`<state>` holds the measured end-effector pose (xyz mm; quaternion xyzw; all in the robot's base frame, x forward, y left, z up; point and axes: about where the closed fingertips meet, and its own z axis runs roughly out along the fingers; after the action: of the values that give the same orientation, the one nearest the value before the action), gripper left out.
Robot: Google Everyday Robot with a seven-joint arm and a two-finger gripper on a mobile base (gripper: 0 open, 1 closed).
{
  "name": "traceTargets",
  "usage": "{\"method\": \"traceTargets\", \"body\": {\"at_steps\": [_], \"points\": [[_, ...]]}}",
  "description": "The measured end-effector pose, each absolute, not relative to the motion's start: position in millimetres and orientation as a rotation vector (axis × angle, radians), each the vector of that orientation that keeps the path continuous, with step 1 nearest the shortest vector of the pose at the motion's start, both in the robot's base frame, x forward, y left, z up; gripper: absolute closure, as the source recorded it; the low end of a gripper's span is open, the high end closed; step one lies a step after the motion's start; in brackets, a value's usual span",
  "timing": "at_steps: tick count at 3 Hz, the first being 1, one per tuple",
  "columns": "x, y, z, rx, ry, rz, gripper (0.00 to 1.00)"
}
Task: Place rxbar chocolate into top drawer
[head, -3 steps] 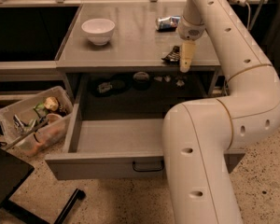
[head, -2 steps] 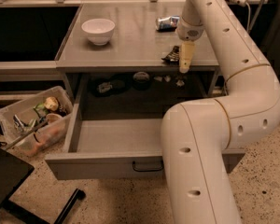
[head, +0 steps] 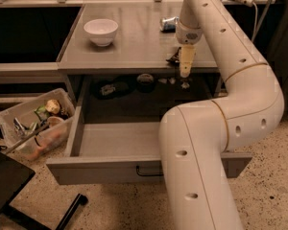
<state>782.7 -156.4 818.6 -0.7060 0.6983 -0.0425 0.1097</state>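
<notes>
The rxbar chocolate (head: 173, 58) shows as a small dark wrapper on the grey desk top, close to the front edge at the right. My gripper (head: 184, 74) hangs pointing down right beside it, on its right side, at the desk's front edge. Whether it touches the bar I cannot tell. The top drawer (head: 101, 166) is pulled far out below the desk, its grey floor bare at the front, with the dark bar handle (head: 148, 172) on its front. My own white arm covers the drawer's right part.
A white bowl (head: 101, 31) stands at the desk's back left and a soda can (head: 168, 23) lies at the back. Dark small items (head: 108, 88) sit in the shaded back part of the drawer. A plastic bin (head: 32, 121) of clutter stands on the floor at left.
</notes>
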Motion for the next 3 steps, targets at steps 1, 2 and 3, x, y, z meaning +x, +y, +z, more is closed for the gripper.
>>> {"method": "traceTargets", "body": {"at_steps": [1,2,3], "points": [[780.5,-149.3,822.2,-2.077,2.058,-0.117,0.0],[775.6,-157.8,836.6,-2.023,2.106,-0.135,0.0],[766.3,-182.1,856.7,-1.939,2.178,-0.176,0.0]]}}
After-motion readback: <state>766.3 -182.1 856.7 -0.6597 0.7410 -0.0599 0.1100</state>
